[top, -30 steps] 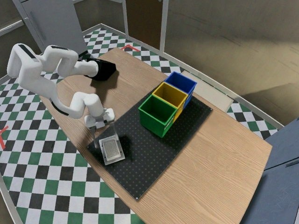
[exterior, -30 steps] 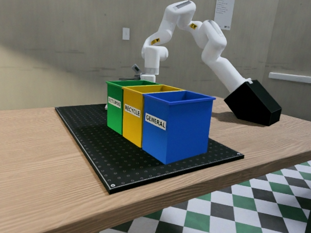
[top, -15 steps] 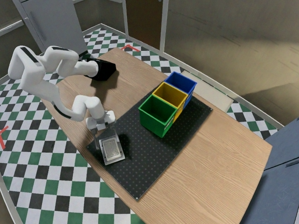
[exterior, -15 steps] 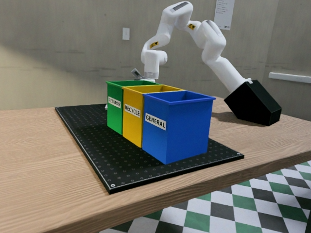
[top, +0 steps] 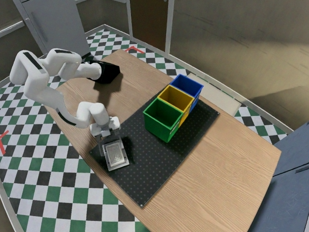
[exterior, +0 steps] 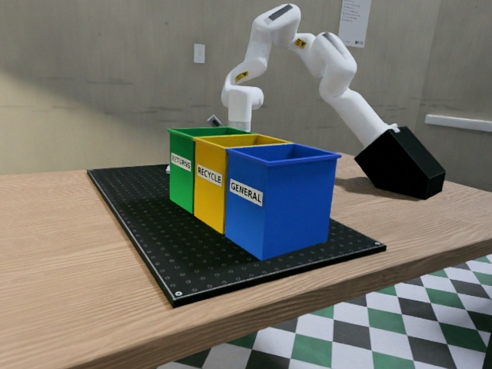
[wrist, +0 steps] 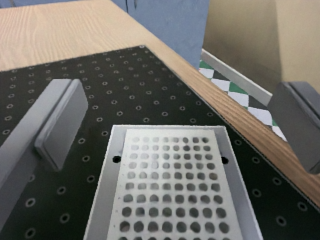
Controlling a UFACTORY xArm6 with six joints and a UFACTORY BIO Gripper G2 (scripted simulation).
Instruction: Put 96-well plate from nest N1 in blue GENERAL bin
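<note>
Gripper (top: 111, 147) (wrist: 181, 126) hovers (fingers apart) above the plate (top: 115, 154) (wrist: 172, 185)

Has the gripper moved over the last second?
Yes, downward, it seems: in the top view, the gripper has come closer to the plate nest, which stayed put.
</note>
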